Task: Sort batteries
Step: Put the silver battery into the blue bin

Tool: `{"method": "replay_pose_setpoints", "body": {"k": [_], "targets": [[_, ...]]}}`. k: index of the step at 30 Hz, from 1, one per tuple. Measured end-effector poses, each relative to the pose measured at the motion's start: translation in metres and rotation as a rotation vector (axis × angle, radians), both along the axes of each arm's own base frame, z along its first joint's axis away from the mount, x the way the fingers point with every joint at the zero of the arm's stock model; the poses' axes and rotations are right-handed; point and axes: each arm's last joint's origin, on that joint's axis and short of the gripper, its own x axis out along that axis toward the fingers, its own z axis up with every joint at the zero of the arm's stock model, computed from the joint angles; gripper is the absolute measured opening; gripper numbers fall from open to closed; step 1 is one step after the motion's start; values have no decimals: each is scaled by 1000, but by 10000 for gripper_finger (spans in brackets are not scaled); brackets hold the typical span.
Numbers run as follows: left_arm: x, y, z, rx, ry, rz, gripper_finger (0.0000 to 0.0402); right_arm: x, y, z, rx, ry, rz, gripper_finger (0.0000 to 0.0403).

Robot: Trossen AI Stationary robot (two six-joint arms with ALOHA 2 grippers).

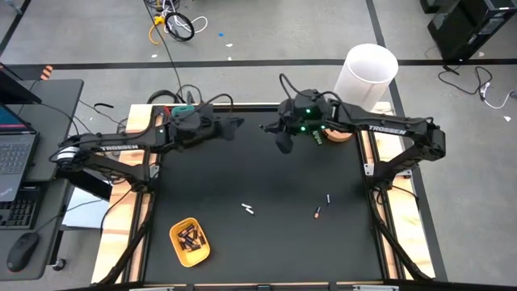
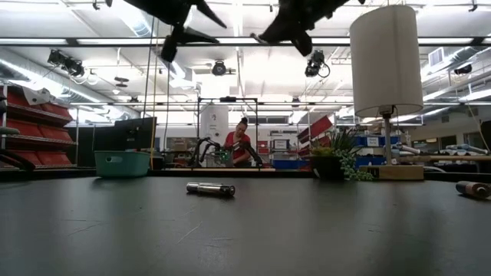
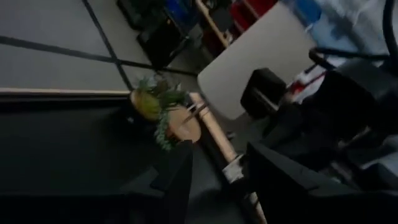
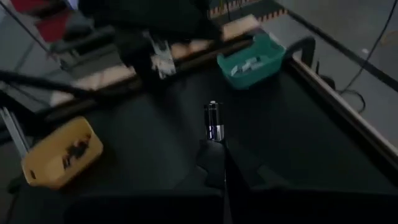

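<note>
Your left hand point(image 1: 236, 125) part open, empty, raised at far tabletop point(image 1: 258, 242) edge; right hand point(image 1: 272, 128) shut on a battery, beside it. Loose batteries point(image 1: 249, 209) mid-tabletop, more in yellow tray point(image 1: 189, 242). White bin point(image 1: 365, 74), plant point(image 3: 163, 109) behind right arm.

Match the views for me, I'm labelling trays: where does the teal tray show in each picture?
High view: teal tray at the table's far edge, partly under the left arm.
Low view: the tray sits left of centre, far across the table.
Left wrist view: not in it.
Right wrist view: the tray is upper right of centre.
Shared landmark: the black table.
</note>
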Motion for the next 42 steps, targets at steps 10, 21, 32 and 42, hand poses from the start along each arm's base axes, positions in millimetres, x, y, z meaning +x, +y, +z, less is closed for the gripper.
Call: {"method": "replay_pose_setpoints", "body": {"k": [10, 21, 32, 42], "targets": [[31, 2, -6, -39, -188, 46, 215, 3, 4, 9, 125, -107, -15, 0], [44, -1, -8, 100, -201, 25, 232, 2, -2, 11, 147, -135, -79, 0], [61, 1, -19, 151, -239, 63, 191, 3, -7, 16, 166, -190, -101, 0], [60, 2, -19, 220, -193, 84, 36, 4, -8, 20, 159, -235, -124, 1]]}}
